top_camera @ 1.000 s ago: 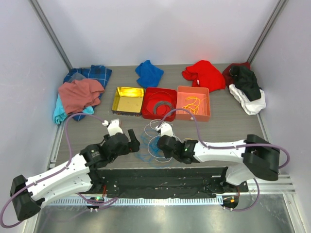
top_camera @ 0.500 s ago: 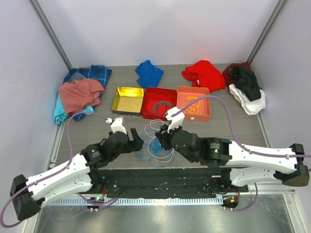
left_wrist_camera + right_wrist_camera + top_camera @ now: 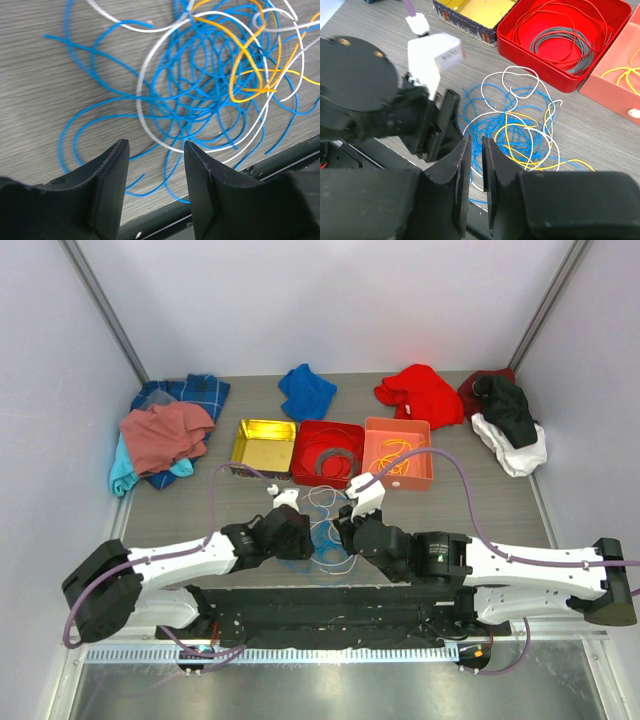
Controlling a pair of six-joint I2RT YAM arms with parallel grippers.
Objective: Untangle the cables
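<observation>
The cables [image 3: 325, 535] lie in a tangle on the table near its front edge: many blue loops [image 3: 200, 75], white ones [image 3: 520, 69] and yellow-orange ones [image 3: 517, 131]. My left gripper [image 3: 300, 536] sits low at the tangle's left edge. Its jaws [image 3: 156, 150] stand apart over blue strands [image 3: 170, 170] and grip nothing. My right gripper [image 3: 346, 530] hovers over the tangle's right side. Its fingers [image 3: 476, 140] stand a narrow slit apart with nothing between them. A red cable and a grey ring lie in the red box [image 3: 303, 472].
Behind the tangle stand a yellow tin [image 3: 262, 472], the red box and an orange box [image 3: 397, 481] holding yellow wire. Piles of cloth lie at the back: pink and blue [image 3: 165, 430], blue [image 3: 305, 390], red [image 3: 425, 392], black and white [image 3: 510, 425]. A black rail [image 3: 330, 592] borders the front.
The left arm has swung right to the tangle and its jaws have narrowed. The right gripper has lifted off the cables and its fingers have parted slightly.
</observation>
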